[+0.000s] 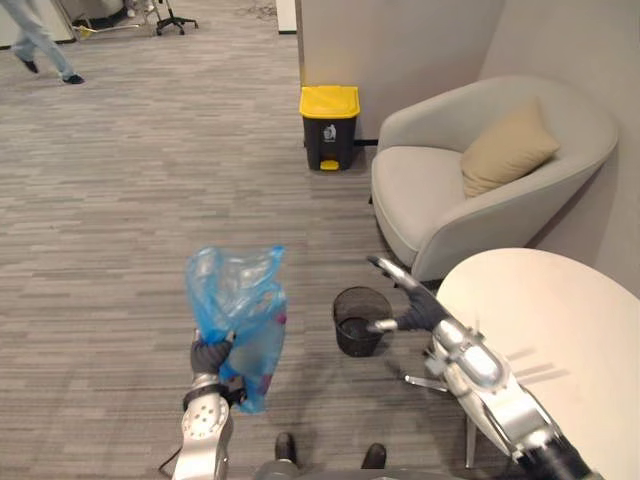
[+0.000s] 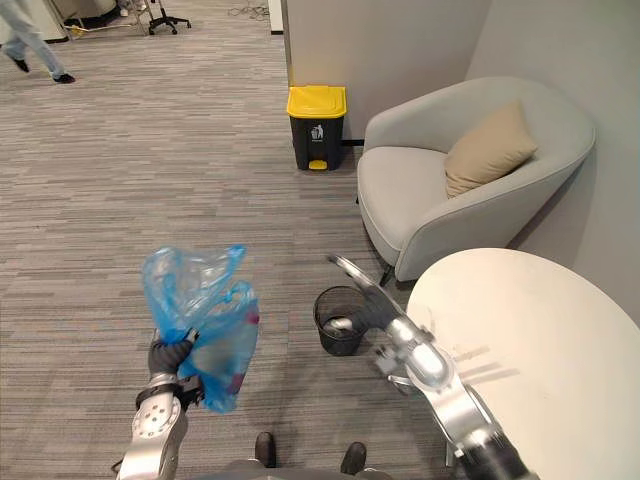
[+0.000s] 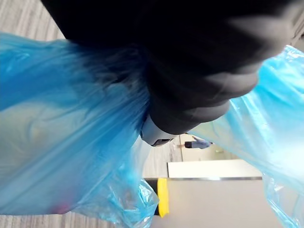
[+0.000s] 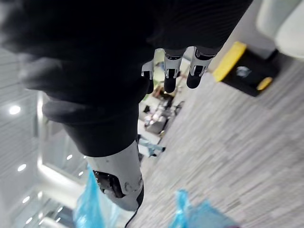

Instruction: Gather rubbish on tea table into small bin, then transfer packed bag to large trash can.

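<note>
The left hand (image 1: 210,355) was clenched round the neck of the blue bag (image 1: 240,300), holding it up over the carpet, well apart from the yellow-lidded can (image 1: 329,127) by the wall. The right hand (image 1: 420,308) hung above the small bin (image 1: 360,322) beside the table (image 1: 560,330), fingers straight and spread, holding nothing. A person (image 1: 40,40) walked at the far end of the room.

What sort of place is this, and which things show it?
Probably an office lounge: an armchair with a tan cushion, a round table beside it, and a yellow-lidded bin against the wall.
</note>
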